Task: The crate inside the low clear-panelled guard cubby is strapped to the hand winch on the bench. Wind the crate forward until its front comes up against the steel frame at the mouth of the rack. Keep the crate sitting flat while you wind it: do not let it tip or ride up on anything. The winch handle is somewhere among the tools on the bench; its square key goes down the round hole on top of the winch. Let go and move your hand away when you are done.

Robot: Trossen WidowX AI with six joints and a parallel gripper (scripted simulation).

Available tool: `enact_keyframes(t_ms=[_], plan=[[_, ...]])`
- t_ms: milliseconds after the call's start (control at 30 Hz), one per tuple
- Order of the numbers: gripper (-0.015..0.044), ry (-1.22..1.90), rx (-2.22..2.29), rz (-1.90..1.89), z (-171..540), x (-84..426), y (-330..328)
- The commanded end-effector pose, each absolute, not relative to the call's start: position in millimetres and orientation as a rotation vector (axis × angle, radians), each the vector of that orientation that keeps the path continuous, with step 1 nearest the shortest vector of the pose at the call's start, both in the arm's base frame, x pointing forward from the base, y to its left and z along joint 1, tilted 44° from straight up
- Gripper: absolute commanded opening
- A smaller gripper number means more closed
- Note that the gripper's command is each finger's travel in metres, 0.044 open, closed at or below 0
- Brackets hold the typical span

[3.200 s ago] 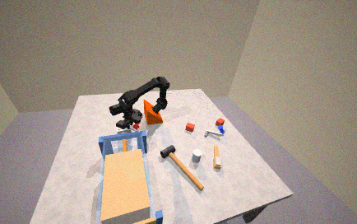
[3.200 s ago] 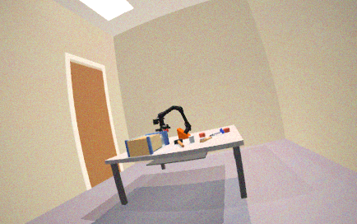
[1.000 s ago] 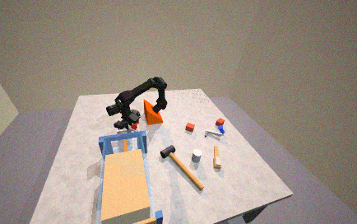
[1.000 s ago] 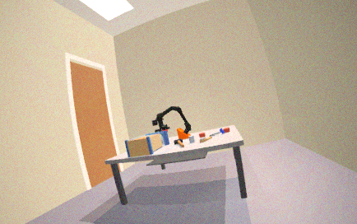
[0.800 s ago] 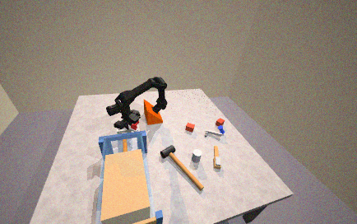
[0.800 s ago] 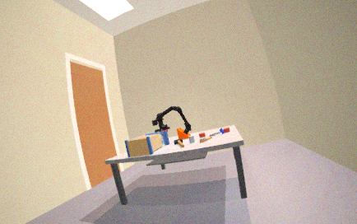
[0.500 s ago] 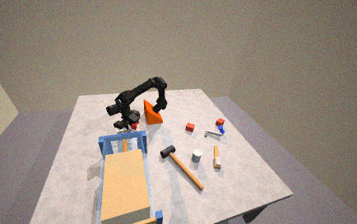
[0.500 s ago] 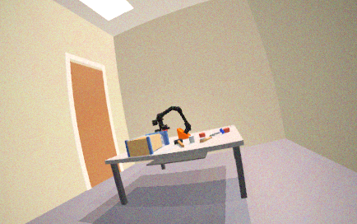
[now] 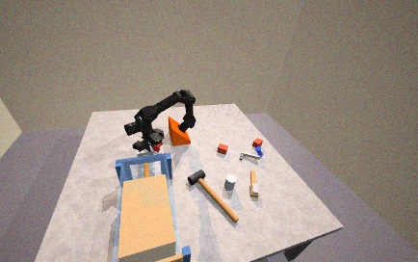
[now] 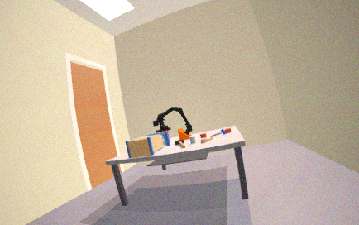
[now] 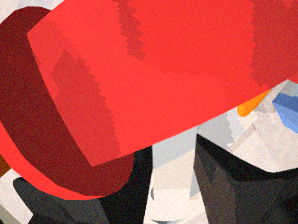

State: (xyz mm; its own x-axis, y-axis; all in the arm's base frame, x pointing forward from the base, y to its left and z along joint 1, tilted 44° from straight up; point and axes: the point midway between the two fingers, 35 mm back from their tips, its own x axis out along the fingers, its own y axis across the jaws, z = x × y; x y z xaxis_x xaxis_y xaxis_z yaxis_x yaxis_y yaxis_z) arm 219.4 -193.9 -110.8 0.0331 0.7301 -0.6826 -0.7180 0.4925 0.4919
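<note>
The tan crate point(image 9: 146, 212) point(image 10: 141, 148) sits flat in the low guard cubby. The blue frame point(image 9: 144, 162) point(image 10: 167, 139) point(image 11: 289, 112) stands at its mouth, with a gap between it and the crate's front. An orange strap point(image 9: 146, 170) point(image 11: 252, 104) crosses this gap. My gripper point(image 9: 148, 144) point(image 11: 172, 140) is just beyond the frame, low over the bench, shut on the winch handle. The handle's red grip point(image 9: 157, 147) point(image 11: 170, 75) fills much of the wrist view. The winch is mostly hidden under the gripper; whether the key sits in its hole cannot be told.
An orange wedge point(image 9: 179, 136) stands by the arm's base. A mallet point(image 9: 218, 198), a grey cylinder point(image 9: 230, 182), a wooden-handled tool point(image 9: 253, 181), a silver crank with a blue knob point(image 9: 250, 155) and two red blocks point(image 9: 222, 148) point(image 9: 257, 143) lie to the right.
</note>
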Motion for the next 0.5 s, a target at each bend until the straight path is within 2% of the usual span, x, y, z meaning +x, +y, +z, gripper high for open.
enact_keyframes(t_ms=[0, 467], plan=[[0.0, 1.039, -0.019, 1.149, -112.8, 217.6, -190.1], [0.0, 1.014, -0.053, 1.176, -111.7, 216.1, -189.2]])
